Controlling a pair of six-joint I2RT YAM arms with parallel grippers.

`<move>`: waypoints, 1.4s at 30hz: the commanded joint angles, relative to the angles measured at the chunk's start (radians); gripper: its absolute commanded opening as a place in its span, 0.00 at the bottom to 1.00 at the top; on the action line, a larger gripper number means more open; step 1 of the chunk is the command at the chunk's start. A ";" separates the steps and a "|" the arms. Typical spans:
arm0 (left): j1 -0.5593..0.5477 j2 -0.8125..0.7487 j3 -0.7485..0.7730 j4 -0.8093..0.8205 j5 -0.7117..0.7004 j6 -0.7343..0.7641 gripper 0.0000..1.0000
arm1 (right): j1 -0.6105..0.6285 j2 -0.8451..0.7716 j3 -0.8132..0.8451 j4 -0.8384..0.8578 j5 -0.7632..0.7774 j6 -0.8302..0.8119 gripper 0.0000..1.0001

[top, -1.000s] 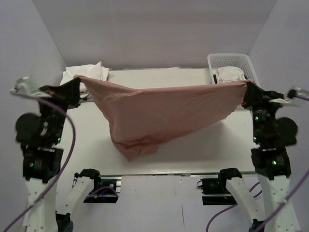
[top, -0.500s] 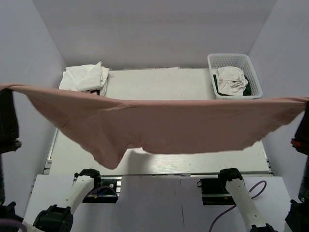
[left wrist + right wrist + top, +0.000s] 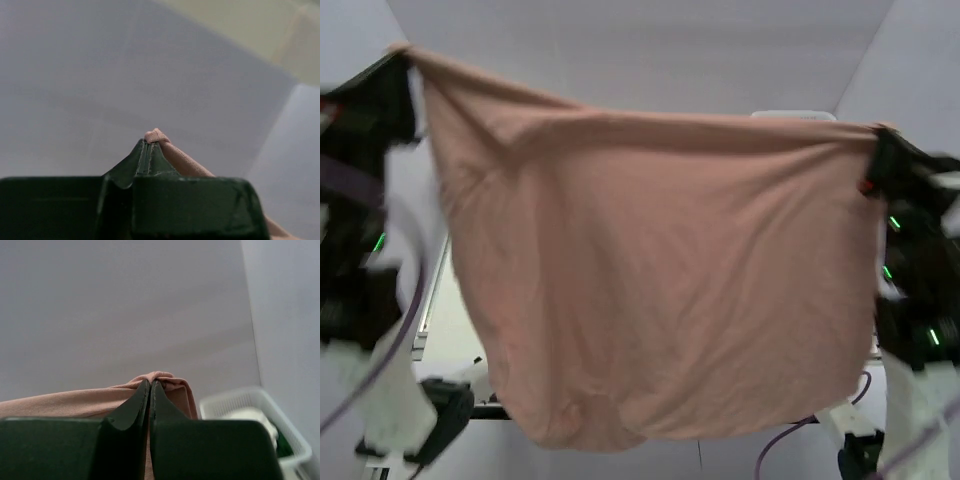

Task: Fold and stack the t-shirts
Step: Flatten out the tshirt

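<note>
The dusty-pink t-shirt (image 3: 650,270) hangs spread wide in the air and fills most of the top view, hiding the table behind it. My left gripper (image 3: 402,52) is shut on its upper left corner, seen pinched in the left wrist view (image 3: 156,136). My right gripper (image 3: 878,135) is shut on its upper right corner, seen in the right wrist view (image 3: 160,377). The shirt's bottom edge sags lowest at the lower left. The white t-shirts are hidden behind the pink cloth.
The white mesh basket (image 3: 260,405) shows at the lower right of the right wrist view, with something white in it. Grey enclosure walls stand on both sides and behind. A strip of table edge (image 3: 435,300) shows left of the shirt.
Both grippers have lifted high and toward the camera with the pink shirt. It went from a low sagging drape to a tall hanging sheet that now covers the table, white shirts and basket.
</note>
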 commanded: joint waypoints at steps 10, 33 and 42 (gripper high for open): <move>0.015 0.669 0.322 0.076 -0.113 0.017 0.00 | -0.009 0.584 0.215 0.179 -0.003 -0.040 0.00; 0.004 -0.192 -1.067 0.219 -0.258 -0.214 0.00 | -0.006 0.322 -0.533 0.501 -0.273 0.019 0.00; 0.004 -0.504 -1.673 0.046 -0.005 -0.567 0.00 | -0.006 0.124 -0.955 0.319 -0.197 0.225 0.00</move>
